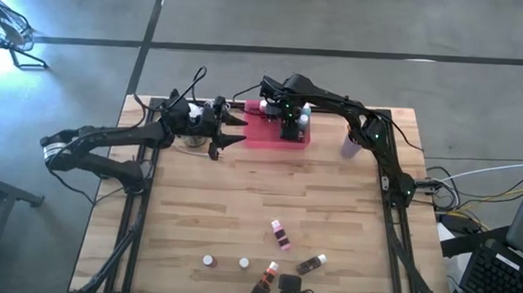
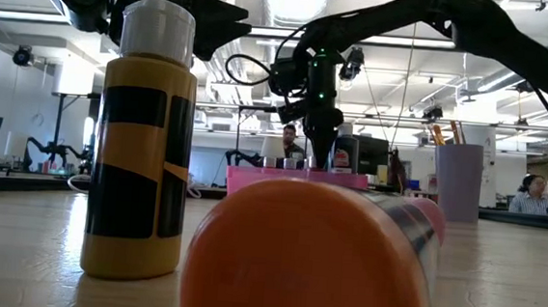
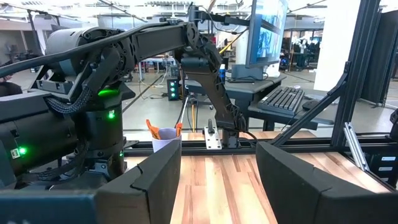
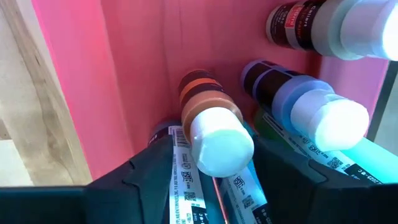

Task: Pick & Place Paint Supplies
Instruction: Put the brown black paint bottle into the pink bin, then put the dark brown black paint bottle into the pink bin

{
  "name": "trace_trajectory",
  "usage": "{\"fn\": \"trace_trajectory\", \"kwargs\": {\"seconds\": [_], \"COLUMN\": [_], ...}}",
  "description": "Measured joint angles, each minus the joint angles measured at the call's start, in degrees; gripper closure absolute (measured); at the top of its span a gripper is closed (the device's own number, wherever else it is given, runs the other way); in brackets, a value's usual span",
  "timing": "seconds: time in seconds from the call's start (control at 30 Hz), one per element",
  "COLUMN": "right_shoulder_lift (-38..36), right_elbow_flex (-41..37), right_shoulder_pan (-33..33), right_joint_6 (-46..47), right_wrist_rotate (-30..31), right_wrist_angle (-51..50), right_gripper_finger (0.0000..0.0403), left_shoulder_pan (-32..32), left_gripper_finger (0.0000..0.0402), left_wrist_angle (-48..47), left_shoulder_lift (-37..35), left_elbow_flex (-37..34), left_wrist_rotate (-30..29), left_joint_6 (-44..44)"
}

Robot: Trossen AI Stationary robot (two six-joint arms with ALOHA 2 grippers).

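Two grippers sit at the table's far side; your right gripper hangs over the pink tray, fingers apart on either side of an orange bottle standing in the tray, not clamped on it; a blue bottle and a brown bottle stand beside it; your left gripper hovers just beside the tray, fingers apart and empty; several small bottles remain scattered near the table's front edge; a purple brush cup stands past the tray.

Pink tray on wooden table; lilac cup beside it.
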Motion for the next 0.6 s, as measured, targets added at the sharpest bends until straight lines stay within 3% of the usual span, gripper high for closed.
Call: {"fn": "trace_trajectory", "kwargs": {"seconds": [0.3, 0.6], "right_shoulder_lift": [-0.2, -0.4], "right_elbow_flex": [1.0, 4.5], "right_shoulder_pan": [0.2, 0.3], "right_joint_6": [-0.3, -0.5], "right_wrist_rotate": [-0.2, 0.1], "right_wrist_angle": [-0.5, -2.3], "right_gripper_finger": [0.0176, 0.0193], "left_shoulder_pan": [0.0, 0.0], "left_gripper_finger": [0.0188, 0.0188], "left_wrist_angle": [0.0, -0.2], "left_shoulder_lift": [0.0, 0.0], "left_elbow_flex": [0.0, 0.0], "left_wrist_rotate": [0.0, 0.0], "left_joint_6": [0.0, 0.0]}}
